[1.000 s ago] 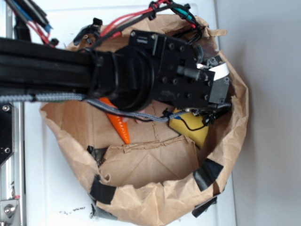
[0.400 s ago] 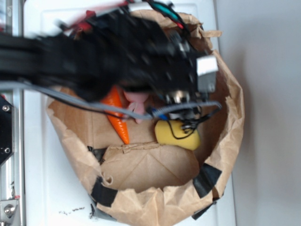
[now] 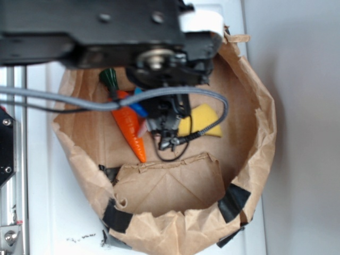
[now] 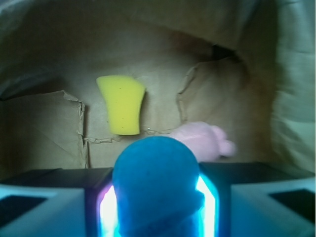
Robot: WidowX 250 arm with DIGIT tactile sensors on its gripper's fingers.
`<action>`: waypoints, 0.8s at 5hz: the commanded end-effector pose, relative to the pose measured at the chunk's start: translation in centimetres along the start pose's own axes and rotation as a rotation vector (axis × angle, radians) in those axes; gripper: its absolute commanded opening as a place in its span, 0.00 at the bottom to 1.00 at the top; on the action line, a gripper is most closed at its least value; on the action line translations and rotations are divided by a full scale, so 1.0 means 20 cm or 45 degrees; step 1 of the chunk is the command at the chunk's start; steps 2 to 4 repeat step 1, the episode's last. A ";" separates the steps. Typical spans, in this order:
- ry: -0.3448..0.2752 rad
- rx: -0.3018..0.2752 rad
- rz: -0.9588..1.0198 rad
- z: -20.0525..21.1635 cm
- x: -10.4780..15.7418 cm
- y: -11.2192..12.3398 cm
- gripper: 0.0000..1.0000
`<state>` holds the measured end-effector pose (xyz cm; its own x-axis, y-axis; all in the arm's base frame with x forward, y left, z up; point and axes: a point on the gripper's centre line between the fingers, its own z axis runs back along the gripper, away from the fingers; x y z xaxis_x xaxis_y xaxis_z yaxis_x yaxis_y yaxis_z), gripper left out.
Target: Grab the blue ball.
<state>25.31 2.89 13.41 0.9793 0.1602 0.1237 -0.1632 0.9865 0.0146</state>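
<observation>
Gripper point(image 4: 157, 205) jaws clamped on blue ball point(image 4: 155, 185) above brown paper bowl point(image 3: 159, 186) on white table point(image 3: 53, 212).

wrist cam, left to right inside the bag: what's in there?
yellow sponge wedge → blue ball, sitting between the jaws → pink toy, partly behind the ball.

Teal-blue ball point(image 4: 155, 185), yellow sponge point(image 4: 121, 104), pink toy point(image 4: 202, 140), orange carrot point(image 3: 129, 127), brown paper bag point(image 3: 255, 175) are showing.
</observation>
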 end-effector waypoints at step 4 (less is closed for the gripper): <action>-0.074 -0.016 -0.020 0.06 -0.01 0.04 0.00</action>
